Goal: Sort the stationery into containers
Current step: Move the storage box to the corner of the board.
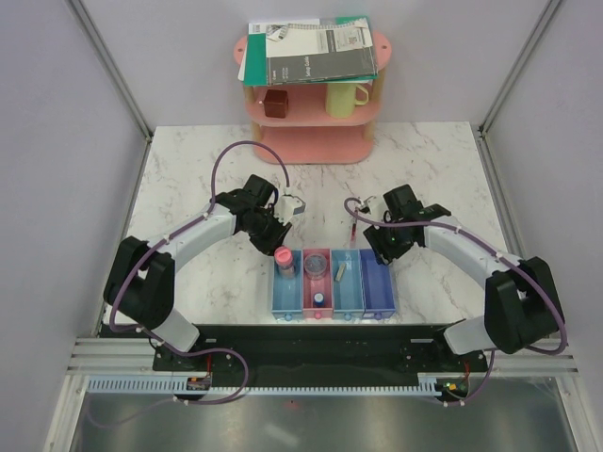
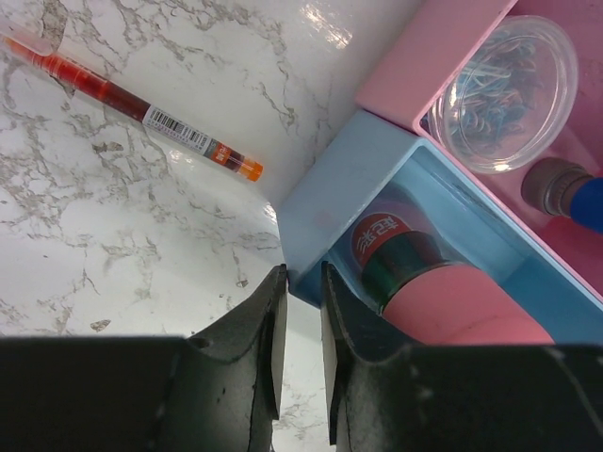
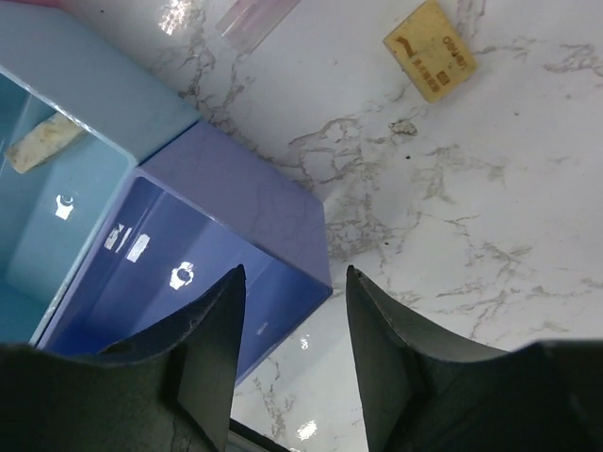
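Nearest the arm bases sits the row of four joined plastic trays (image 1: 330, 317), and sorting looks a little over half done. The blue tray (image 1: 276, 301) holds the pink cylinder with a red label (image 2: 452, 301). The pink tray (image 1: 310, 283) holds a clear round dish of coloured clips (image 2: 499, 94) and a blue-capped tube (image 1: 319, 298). The light blue tray (image 1: 348, 298) holds one small pale block (image 3: 42, 141). The violet-blue tray (image 1: 377, 288) looks bare.

Just past the trays' far ends, the left gripper (image 2: 301, 278) hangs at the blue tray's corner, its jaws drawn almost together on it. The right gripper (image 3: 292, 273) hovers over the violet-blue tray's corner, jaws spread and empty.

Farther out on the white marble table (image 1: 424, 151), items remain loose. One thin red pen (image 2: 132, 104) lies beyond the blue tray. A second thin red pen (image 1: 350, 221) lies beside the right arm. A flat tan block with printing (image 3: 431, 49) rests well clear of the trays. A pale pink strip at the right wrist view's top edge may be another piece, but too little shows to tell.
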`<state>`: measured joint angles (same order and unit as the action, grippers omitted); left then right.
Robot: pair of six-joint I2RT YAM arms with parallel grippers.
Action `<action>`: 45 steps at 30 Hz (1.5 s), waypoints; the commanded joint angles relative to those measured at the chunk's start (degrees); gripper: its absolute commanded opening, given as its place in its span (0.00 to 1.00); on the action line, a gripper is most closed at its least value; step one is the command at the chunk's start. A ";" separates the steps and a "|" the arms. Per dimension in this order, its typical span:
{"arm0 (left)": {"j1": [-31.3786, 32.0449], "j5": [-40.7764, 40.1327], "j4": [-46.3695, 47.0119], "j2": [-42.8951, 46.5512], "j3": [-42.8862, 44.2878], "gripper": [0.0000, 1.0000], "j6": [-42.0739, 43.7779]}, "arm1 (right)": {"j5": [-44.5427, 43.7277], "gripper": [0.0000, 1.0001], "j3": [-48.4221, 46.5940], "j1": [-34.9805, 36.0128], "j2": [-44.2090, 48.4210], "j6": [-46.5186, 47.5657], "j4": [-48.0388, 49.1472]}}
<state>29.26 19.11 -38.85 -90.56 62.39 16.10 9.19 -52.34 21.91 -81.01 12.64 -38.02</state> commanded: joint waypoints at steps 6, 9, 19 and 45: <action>-0.16 -2.15 0.35 0.83 -0.69 0.25 1.57 | -0.57 0.43 -3.21 3.84 -3.09 -0.34 2.25; -0.25 -2.85 0.35 0.83 -0.78 0.25 1.66 | -1.02 0.40 -4.09 4.72 -3.97 -0.34 2.60; -1.66 -6.54 0.35 0.65 -0.17 0.22 2.89 | -2.07 0.39 -8.21 7.53 -7.31 -0.78 4.53; -11.85 -12.35 2.11 -3.39 8.70 0.20 8.86 | -4.70 0.38 -23.94 13.86 -22.87 0.45 9.19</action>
<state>18.02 7.84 -40.32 -92.47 65.82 22.44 4.01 -71.37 35.14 -101.73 12.86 -32.97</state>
